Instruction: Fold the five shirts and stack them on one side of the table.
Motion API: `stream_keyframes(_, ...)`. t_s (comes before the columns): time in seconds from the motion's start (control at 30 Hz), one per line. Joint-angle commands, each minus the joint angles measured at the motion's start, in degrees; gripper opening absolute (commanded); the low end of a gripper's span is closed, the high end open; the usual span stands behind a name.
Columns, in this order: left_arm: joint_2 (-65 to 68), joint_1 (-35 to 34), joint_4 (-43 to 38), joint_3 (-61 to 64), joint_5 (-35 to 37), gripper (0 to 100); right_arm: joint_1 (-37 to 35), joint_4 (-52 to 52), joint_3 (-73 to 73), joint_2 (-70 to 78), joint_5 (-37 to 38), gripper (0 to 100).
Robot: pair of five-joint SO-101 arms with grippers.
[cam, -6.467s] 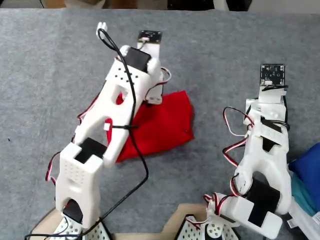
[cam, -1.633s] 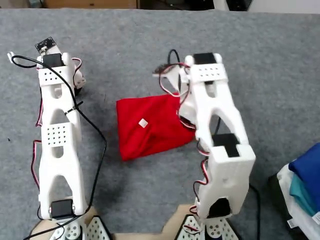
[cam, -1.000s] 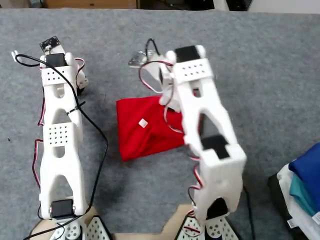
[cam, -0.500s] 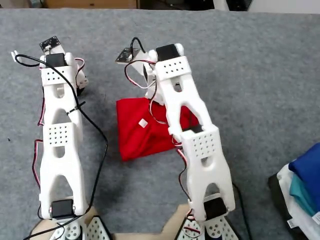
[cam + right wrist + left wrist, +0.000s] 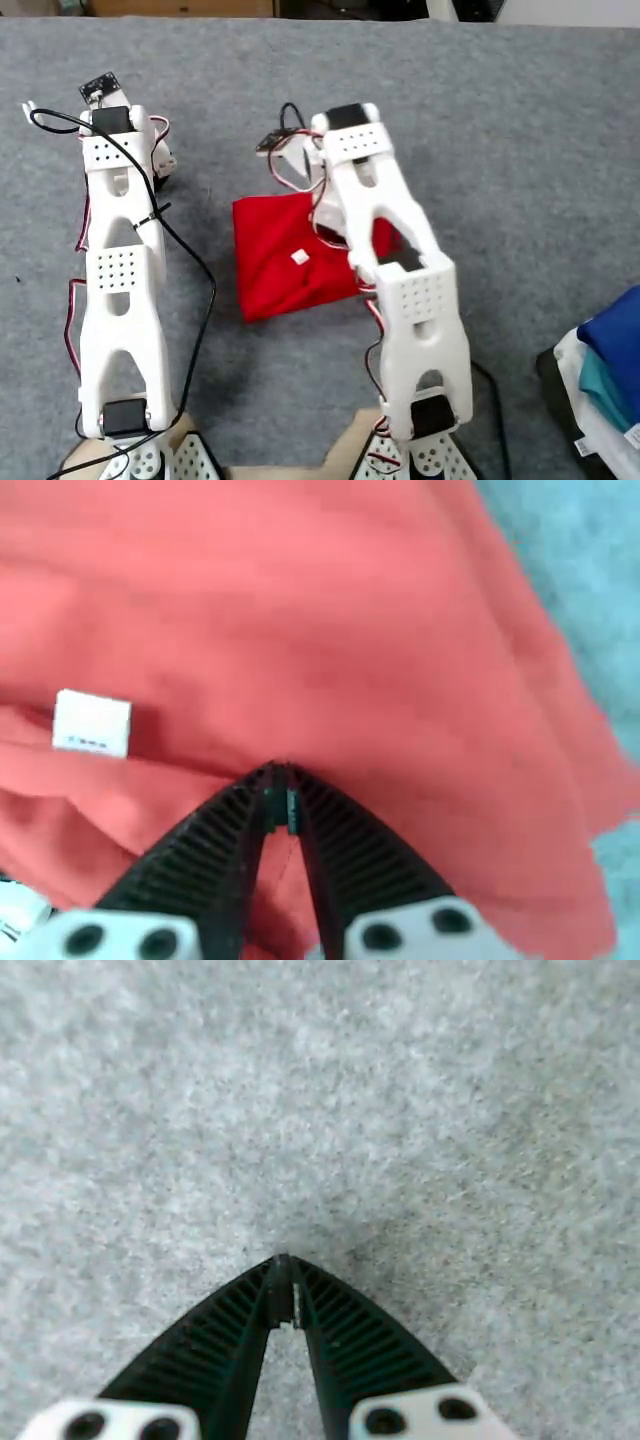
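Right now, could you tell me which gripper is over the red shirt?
The right gripper, shut, is over the red shirt; the left gripper is over the bare grey table.

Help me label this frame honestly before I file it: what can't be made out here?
1. High view: the right arm covers part of the red shirt, so its full fold is hidden.
2. High view: the pile of shirts is cut off by the picture's edge; no count is possible.
3. Right wrist view: the right gripper sits shut against the cloth; its own fingers hide whether a fold is pinched.
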Motion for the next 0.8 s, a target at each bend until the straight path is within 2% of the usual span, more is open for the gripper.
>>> stream_keyframes(0.0,-0.4,0.3,-0.6,-2.5,-0.4,2,1.3,1.0,3.0,-9.2,-0.1,0.5)
stream_keyframes(0.2,-0.4,0.3,-0.6,-2.5,-0.5,2,2.7,0.5,16.8,-14.9,1.5,0.5)
stream_keyframes(0.47,-0.4,0.3,-0.6,-2.5,-0.5,2,11.1,-1.7,28.1,-21.6,3.4,0.5)
stream_keyframes(0.77,-0.4,0.4,-0.5,-2.5,-0.5,2,11.6,-1.7,36.9,-32.3,4.2,0.5)
